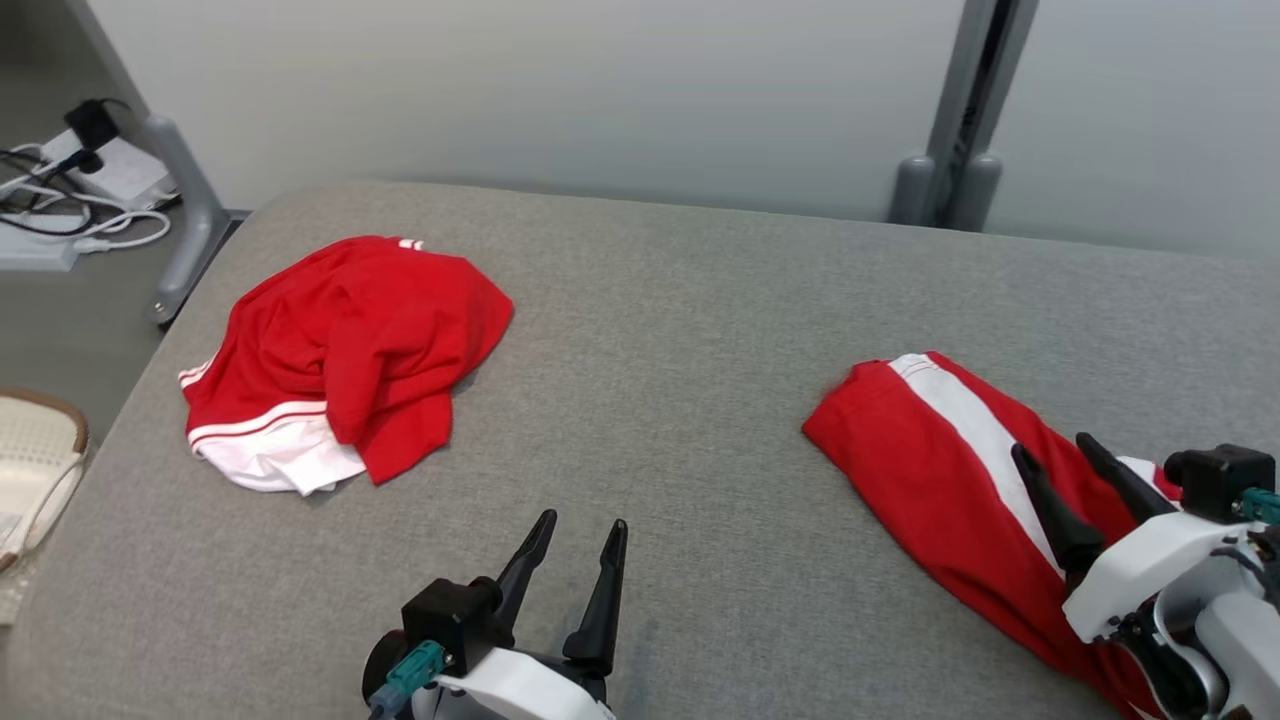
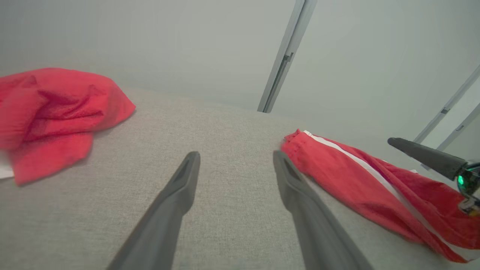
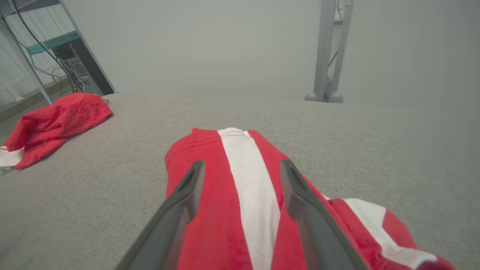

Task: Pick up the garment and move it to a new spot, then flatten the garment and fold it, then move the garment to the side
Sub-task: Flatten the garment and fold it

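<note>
While the left claw (image 1: 584,522) is hovering released and empty above the near edge of the tabletop (image 1: 680,330), its two dark fingers are pointing out over bare gray fabric, between the two red pieces. To its right, the right claw (image 1: 1050,445) is likewise standing spread, its fingers straddling the white stripe of the bunched garment (image 1: 930,450) and pinching no cloth. Whether the tips are actually brushing the fabric I cannot tell.

That garment is lying as a long, narrow bundle along the right side of the tabletop, stripe uppermost. It is looking loosely bunched and not yet folded, so the work on it is seeming far from finished.

Farther off to the left, well apart from both claws, a crumpled garment (image 1: 350,340) is sitting in a loose heap with white fabric spilling from its near edge. It is looking unflattened, so it is probably awaiting its own turn, and the left claw is aiming off to the right of it.

Beyond the tabletop, a power strip (image 1: 110,170) with cables is resting on the floor at far left, and a gray post (image 1: 960,130) is standing against the pale wall.
</note>
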You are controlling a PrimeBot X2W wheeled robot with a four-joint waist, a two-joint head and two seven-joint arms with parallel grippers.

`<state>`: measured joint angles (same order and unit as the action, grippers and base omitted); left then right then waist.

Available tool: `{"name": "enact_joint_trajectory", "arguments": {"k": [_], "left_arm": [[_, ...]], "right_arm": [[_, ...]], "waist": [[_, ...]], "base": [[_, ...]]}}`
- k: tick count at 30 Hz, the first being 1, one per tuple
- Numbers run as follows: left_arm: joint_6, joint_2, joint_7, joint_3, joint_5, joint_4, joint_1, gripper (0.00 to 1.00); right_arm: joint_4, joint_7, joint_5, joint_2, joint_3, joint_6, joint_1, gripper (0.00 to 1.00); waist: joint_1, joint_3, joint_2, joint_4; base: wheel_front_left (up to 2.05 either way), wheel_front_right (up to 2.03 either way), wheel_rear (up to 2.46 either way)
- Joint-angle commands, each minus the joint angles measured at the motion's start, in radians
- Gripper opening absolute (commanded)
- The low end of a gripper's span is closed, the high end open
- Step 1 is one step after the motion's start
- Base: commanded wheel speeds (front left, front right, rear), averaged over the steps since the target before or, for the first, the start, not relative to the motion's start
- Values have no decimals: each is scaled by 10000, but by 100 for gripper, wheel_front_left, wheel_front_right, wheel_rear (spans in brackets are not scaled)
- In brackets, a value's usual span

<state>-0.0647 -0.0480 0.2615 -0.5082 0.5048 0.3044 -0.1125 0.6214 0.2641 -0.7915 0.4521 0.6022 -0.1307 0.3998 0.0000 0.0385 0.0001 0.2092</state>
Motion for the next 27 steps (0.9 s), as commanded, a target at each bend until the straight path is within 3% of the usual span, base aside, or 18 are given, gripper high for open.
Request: {"name": "enact_joint_trajectory", "arguments": {"k": [1,7,19,20,21,27], "left_arm": [[-86,-47,35,-56,71,-46,-177,100],[-348,-43,35,-414,217,-310,-264,100],[-579,-43,35,-643,640,-565,-310,100],[-579,-43,35,-656,680,-576,-310,100],[-580,-44,35,-666,680,-576,-312,100],[-622,-46,35,-668,651,-529,-338,100]], "right_arm": [[140,-13,-163,179,140,-1,287,100],[1092,-66,-1124,737,1468,-1,1215,100],[1999,-561,-2407,1091,3249,-1,1997,100],[2036,-609,-2505,1117,3398,-1,2041,45],[2057,-609,-2581,1157,3524,-1,2105,0],[2222,-405,-3139,1227,4093,-1,2320,0]], "waist": [[0,325,-1,438],[0,641,-1,1016],[0,957,-1,1476],[0,962,-1,1498],[0,964,-1,1514],[0,947,-1,1524]], "base": [[0,0,0],[0,0,0],[0,0,0],[0,0,0],[0,0,0],[0,0,0]]}}
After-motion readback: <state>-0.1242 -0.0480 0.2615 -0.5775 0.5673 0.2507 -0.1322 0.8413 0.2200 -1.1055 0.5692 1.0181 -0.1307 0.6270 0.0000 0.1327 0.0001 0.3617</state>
